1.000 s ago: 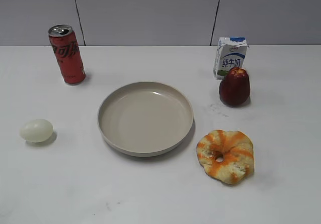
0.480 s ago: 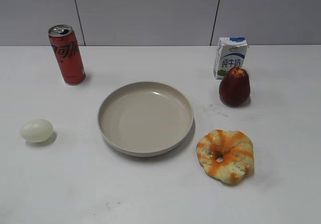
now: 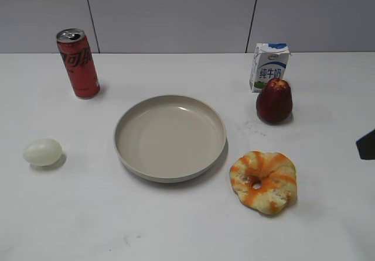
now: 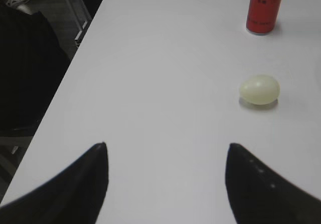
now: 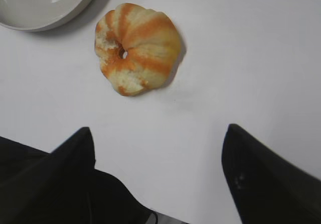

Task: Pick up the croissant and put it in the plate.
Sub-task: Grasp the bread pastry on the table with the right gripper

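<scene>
The croissant (image 3: 263, 181) is a cream ring with orange-brown stripes. It lies on the white table right of the plate's front edge, and shows in the right wrist view (image 5: 138, 47). The beige plate (image 3: 170, 136) sits empty at the table's middle; its rim shows in the right wrist view (image 5: 47, 18). My right gripper (image 5: 158, 133) is open and empty, above the table short of the croissant; a dark tip of it shows at the exterior view's right edge (image 3: 367, 144). My left gripper (image 4: 167, 147) is open and empty over bare table, left of the egg.
A pale egg (image 3: 42, 152) lies at the left, also in the left wrist view (image 4: 259, 89). A red soda can (image 3: 78, 63) stands at the back left. A milk carton (image 3: 269, 66) and a dark red apple (image 3: 274, 101) stand at the back right. The table's left edge (image 4: 55, 98) is near my left gripper.
A dark part of my right gripper has come into the exterior view at its right edge. The objects have not moved.
</scene>
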Robot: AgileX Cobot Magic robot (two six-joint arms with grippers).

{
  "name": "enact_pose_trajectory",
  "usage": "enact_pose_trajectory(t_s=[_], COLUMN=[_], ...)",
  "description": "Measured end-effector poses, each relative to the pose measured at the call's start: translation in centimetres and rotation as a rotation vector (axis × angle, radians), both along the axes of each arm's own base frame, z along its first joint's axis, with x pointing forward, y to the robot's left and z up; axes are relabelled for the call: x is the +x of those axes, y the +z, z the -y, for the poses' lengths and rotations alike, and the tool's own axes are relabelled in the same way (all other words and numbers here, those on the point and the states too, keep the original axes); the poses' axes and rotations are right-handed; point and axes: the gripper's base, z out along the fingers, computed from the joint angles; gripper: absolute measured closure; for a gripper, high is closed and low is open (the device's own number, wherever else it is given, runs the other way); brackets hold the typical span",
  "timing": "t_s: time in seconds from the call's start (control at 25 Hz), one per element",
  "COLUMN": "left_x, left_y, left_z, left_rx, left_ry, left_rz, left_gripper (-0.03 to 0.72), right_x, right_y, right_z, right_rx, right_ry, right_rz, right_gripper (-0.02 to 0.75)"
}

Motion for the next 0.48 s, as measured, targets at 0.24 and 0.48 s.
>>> enact_pose_trajectory(t_s=[0.24,0.48], left_x=[0.0,0.0], left_y=[0.0,0.0], left_z=[0.0,0.0], left_rx=[0.0,0.0], left_ry=[0.0,0.0], left_rz=[0.0,0.0], left_gripper=[0.136,0.136], right_x=[1.9,3.5], right_y=[-4.5,-10.3], right_z=[-4.2,-4.9], right_rx=[-0.073,-0.133], right_ry=[0.037,0.011], right_rz=[-0.023,-0.113], right_gripper=[0.146,0.147])
